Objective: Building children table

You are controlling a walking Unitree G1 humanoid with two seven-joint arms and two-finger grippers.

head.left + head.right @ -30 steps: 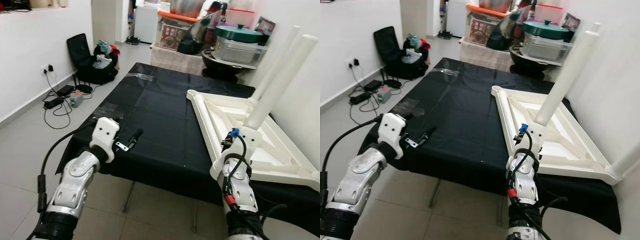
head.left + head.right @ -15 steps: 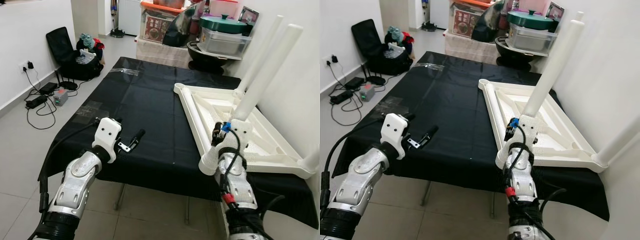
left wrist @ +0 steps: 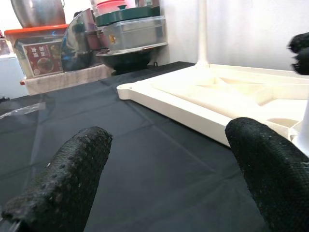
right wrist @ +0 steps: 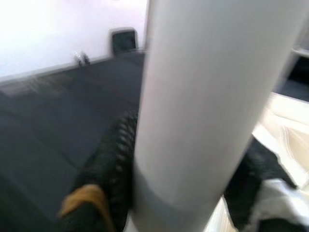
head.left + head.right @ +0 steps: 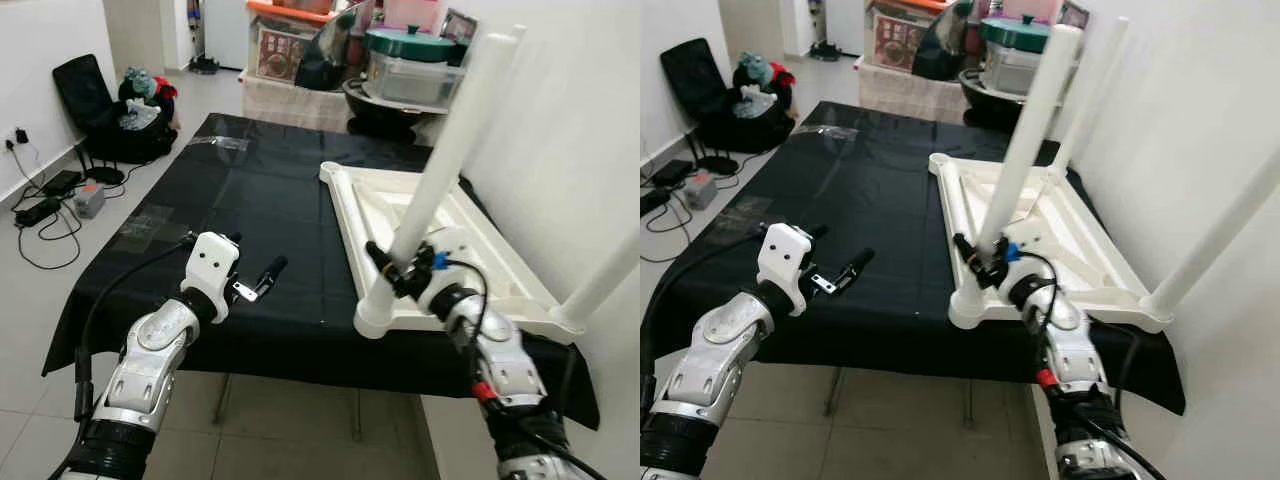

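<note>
Gripping white leg (image 5: pixel 445 155), right claw (image 5: pixel 392 277); pots (image 5: pixel 415 65) behind.

A white plastic children's table (image 5: pixel 470 240) lies upside down on black cloth, white legs (image 5: pixel 450 140) pointing up.

A glossy black cloth (image 5: pixel 270 210) covers the work table through the middle of the frame. On it, at centre right, lies the cream-white children's table (image 5: pixel 470 250), with white legs (image 5: pixel 447 150) rising toward the upper right. The arms are silver with white wrist housings; the left gripper (image 5: pixel 262 278) has black fingers (image 3: pixel 72 169) with a dotted texture. The right gripper (image 5: pixel 385 270) is black too, with a blue connector beside it. At upper centre sits a dark green lid (image 5: pixel 412 42) on a clear plastic box, and an orange-rimmed box (image 5: pixel 290 15). The floor is pale grey tile (image 5: pixel 40 270).
</note>
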